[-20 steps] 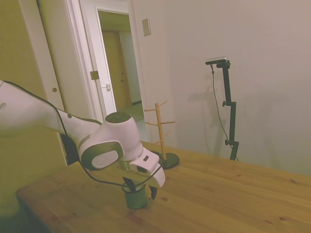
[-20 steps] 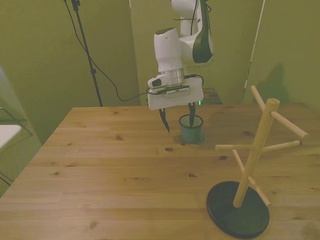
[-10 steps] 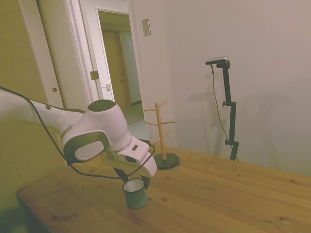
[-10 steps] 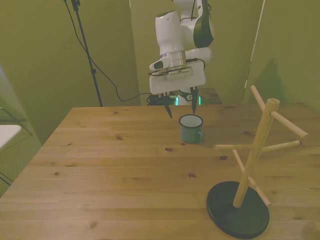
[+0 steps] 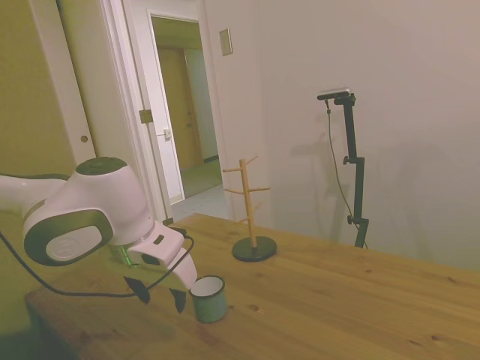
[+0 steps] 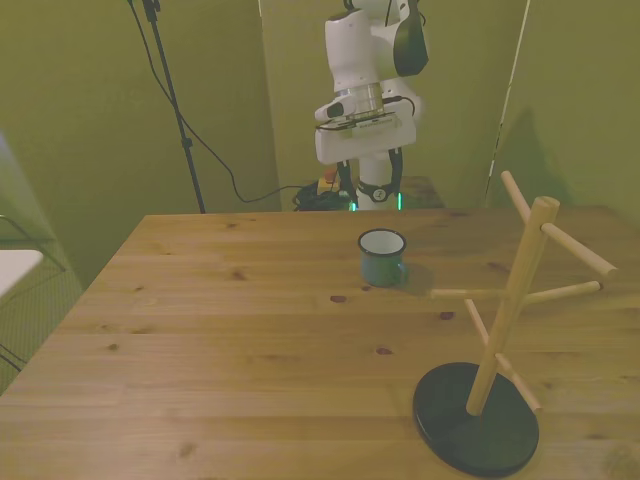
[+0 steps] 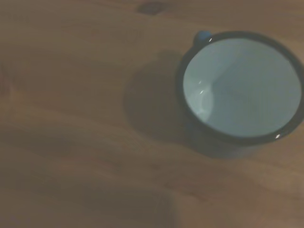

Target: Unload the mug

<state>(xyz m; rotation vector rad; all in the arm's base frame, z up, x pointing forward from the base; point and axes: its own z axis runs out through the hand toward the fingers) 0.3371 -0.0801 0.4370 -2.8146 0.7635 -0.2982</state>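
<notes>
The small blue-green mug (image 5: 208, 298) stands upright on the wooden table (image 5: 337, 300), free of any grip, its white inside facing up. In the front view the mug (image 6: 382, 257) sits near the table's far middle. My gripper (image 5: 159, 295) hangs open and empty beside the mug, a little above the tabletop. The front view has the gripper (image 6: 366, 190) behind and above the mug, clear of it. From the wrist view I look down into the mug (image 7: 242, 90), its dark rim cut off at the right edge.
A wooden mug tree (image 6: 510, 310) on a dark round base (image 6: 475, 420) stands at the front view's right, its pegs bare. In the side view the mug tree (image 5: 251, 214) is farther along the table. A doorway opens behind the table.
The gripper, which stood open around the mug a second ago, has risen and drawn back away from it. The mug has stayed in place on the table.
</notes>
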